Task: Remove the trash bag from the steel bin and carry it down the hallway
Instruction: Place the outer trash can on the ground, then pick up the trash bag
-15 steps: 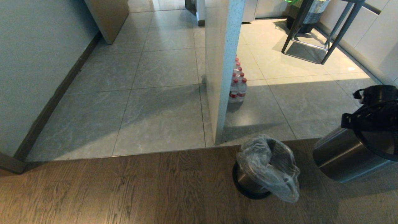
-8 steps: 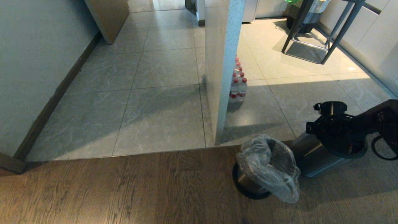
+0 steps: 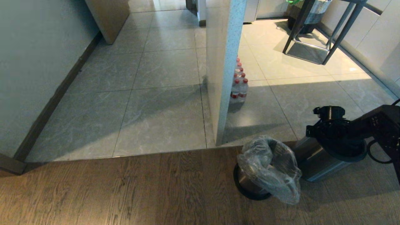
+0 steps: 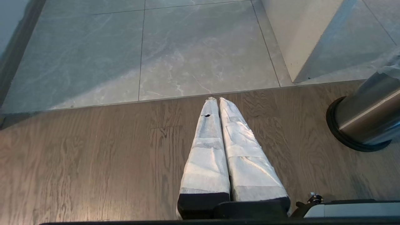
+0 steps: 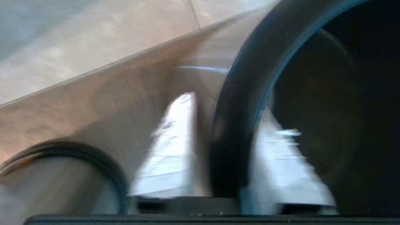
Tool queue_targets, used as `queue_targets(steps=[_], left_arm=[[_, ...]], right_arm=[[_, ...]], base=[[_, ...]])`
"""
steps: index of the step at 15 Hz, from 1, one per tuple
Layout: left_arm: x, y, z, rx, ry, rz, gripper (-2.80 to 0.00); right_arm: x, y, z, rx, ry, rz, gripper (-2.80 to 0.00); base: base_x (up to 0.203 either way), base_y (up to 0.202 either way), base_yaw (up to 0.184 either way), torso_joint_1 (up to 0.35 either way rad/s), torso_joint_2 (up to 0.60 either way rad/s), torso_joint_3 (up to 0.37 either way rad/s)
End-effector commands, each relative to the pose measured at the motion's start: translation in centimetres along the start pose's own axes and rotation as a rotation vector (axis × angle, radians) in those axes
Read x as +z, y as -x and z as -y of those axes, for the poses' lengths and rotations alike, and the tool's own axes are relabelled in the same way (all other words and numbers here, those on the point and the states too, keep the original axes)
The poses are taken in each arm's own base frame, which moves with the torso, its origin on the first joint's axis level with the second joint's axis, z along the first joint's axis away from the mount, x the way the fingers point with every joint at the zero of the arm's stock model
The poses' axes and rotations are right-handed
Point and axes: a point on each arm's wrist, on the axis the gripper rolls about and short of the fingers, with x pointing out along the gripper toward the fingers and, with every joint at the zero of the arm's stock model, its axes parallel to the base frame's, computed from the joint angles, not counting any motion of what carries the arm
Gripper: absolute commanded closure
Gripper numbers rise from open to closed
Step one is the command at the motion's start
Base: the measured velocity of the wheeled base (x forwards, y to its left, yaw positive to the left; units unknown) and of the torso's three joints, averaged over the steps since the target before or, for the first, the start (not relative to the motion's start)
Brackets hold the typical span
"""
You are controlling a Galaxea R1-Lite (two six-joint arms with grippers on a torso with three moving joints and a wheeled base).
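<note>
**Sleeve off the bin, bag still to be lifted**

The right gripper (image 3: pixel 325 129) is opening around the black rim of the steel sleeve (image 3: pixel 315 161), which stands just right of the bin (image 3: pixel 247 186) on the wood floor (image 3: pixel 125 190). In the right wrist view the rim (image 5: pixel 237 125) passes between the two white-wrapped fingers (image 5: pixel 170 147), one outside the sleeve and one inside. That view is blurred, but the jaws have begun to let go of the rim.

The bag (image 3: pixel 270 167), clear and crinkled, sits in the bin base with its mouth open and slumped toward the sleeve, close beside it. It has not been lifted out.

The step in hand looks like putting the sleeve aside. Next, the right gripper likely needs to move clear of the sleeve; then a gripper must gather the thin bag near its mouth and draw it upward without tearing it.

The left gripper (image 4: pixel 217 103) hangs idle over the wood floor to the bin's left, jaws pressed together and holding nothing.

Beyond the wood floor lie glossy grey tiles (image 3: pixel 156 109). A white pillar (image 3: pixel 223 68) stands just behind the bin, with red-capped bottles (image 3: pixel 239 84) at its foot. The hallway (image 3: pixel 162 31) runs away on the left.
</note>
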Motion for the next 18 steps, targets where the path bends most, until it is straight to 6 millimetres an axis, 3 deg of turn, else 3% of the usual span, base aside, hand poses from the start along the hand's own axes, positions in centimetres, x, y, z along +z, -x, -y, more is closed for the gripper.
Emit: queue_targets(steps=[1,3,5,8,9,13,15,18], left_arm=[[0.0,0.0,0.0,0.0,0.0,0.0,0.0],[0.0,0.0,0.0,0.0,0.0,0.0,0.0],[0.0,0.0,0.0,0.0,0.0,0.0,0.0],[0.0,0.0,0.0,0.0,0.0,0.001,0.0],[0.0,0.0,0.0,0.0,0.0,0.001,0.0],[0.0,0.0,0.0,0.0,0.0,0.0,0.0],[0.0,0.0,0.0,0.0,0.0,0.0,0.0],[0.0,0.0,0.0,0.0,0.0,0.0,0.0]], right_arm=[[0.5,0.4,0.6,0.002,-0.009,0.012,-2.8],[1.0,0.9,0.7,-0.01,-0.012,0.027,-2.8],[2.8,2.7,1.1,-0.024,-0.028,0.065,-2.8],[7.2,8.9,1.4,-0.005,-0.089,0.166,-2.8],[8.0,11.4,1.2,0.013,-0.092,0.184,0.0],[7.4,22.1,-0.9,0.14,-0.017,0.159,0.0],[4.6,26.8,-1.6,0.182,0.071,0.002,0.0],[-0.1,31.0,-4.0,0.264,0.263,-0.277,0.0]], base=[[0.0,0.0,0.0,0.0,0.0,0.0],[0.0,0.0,0.0,0.0,0.0,0.0],[0.0,0.0,0.0,0.0,0.0,0.0],[0.0,0.0,0.0,0.0,0.0,0.0],[0.0,0.0,0.0,0.0,0.0,0.0],[0.0,0.0,0.0,0.0,0.0,0.0],[0.0,0.0,0.0,0.0,0.0,0.0],[0.0,0.0,0.0,0.0,0.0,0.0]])
